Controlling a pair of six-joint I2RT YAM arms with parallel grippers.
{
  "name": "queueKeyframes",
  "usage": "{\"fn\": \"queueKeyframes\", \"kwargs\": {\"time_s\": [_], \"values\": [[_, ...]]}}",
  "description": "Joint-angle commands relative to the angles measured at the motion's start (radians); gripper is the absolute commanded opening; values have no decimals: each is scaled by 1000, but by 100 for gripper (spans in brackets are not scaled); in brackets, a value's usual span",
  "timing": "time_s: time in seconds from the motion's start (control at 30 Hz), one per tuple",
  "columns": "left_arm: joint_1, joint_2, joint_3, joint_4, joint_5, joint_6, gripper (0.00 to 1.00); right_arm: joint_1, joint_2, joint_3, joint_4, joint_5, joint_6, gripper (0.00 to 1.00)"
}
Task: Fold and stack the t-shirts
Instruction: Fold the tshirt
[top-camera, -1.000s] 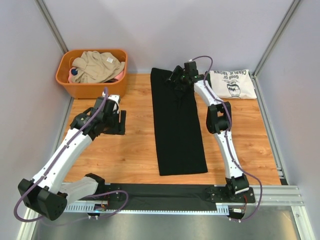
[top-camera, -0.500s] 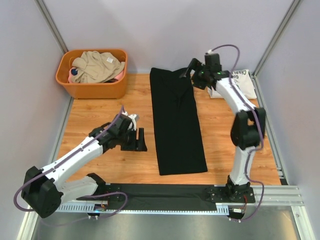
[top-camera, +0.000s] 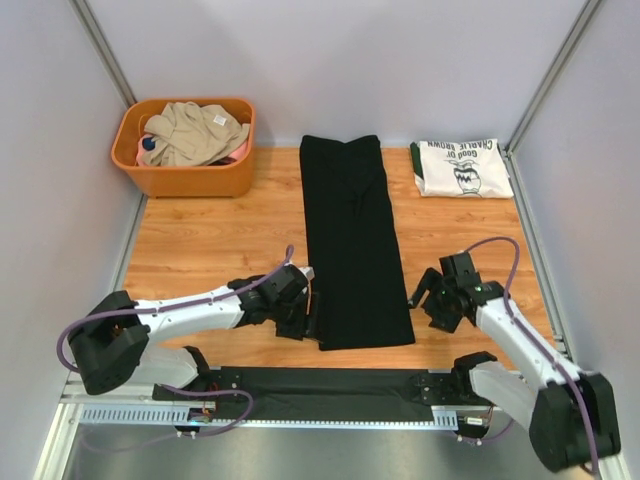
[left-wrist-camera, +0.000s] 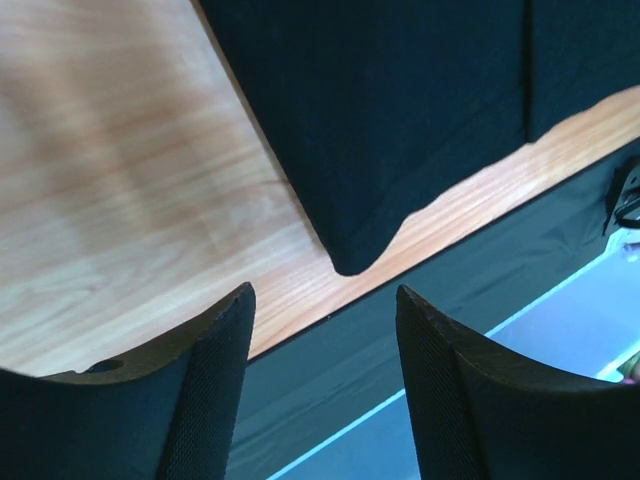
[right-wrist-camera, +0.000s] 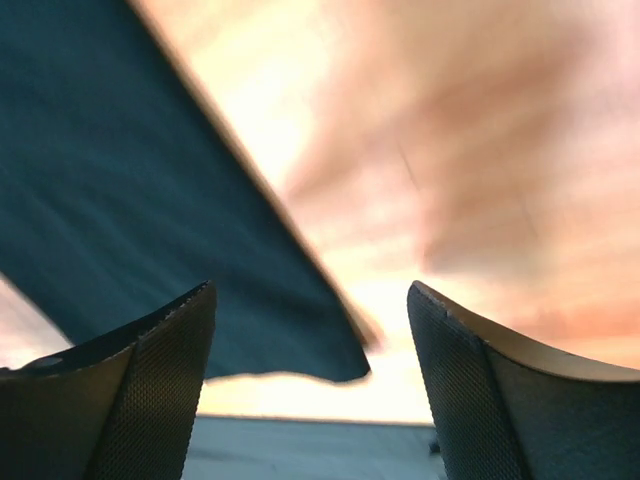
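Top external view, black t-shirt (top-camera: 352, 240) in long smooth rectangle, wood-grain table (top-camera: 220, 240)

The black t-shirt (top-camera: 355, 240) lies flat on the middle of the worktop (top-camera: 220, 250), folded into a long narrow strip running far to near. The white t-shirt (top-camera: 462, 167) lies well apart in the far right corner; folded compact, print up, green trim at its left edge.

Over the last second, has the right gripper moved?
Yes. The right gripper has come back from the far end of the black t-shirt, beside the white t-shirt, to the black one's near right corner, jaws open.
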Motion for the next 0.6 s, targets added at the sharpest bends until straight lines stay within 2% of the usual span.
{"fn": "queueKeyframes", "kwargs": {"time_s": [0.0, 0.23, 0.57], "values": [[-44, 1, -29, 57, -61, -120, 65, 17, -185, -27, -25, 26, 53, 77], [-72, 36, -73, 108, -84, -168, 63, 32, -223, -139, -39, -21, 55, 63], [-87, 57, -77, 111, -136, -190, 63, 162, -231, -185, -41, -9, 142, 61]]}}
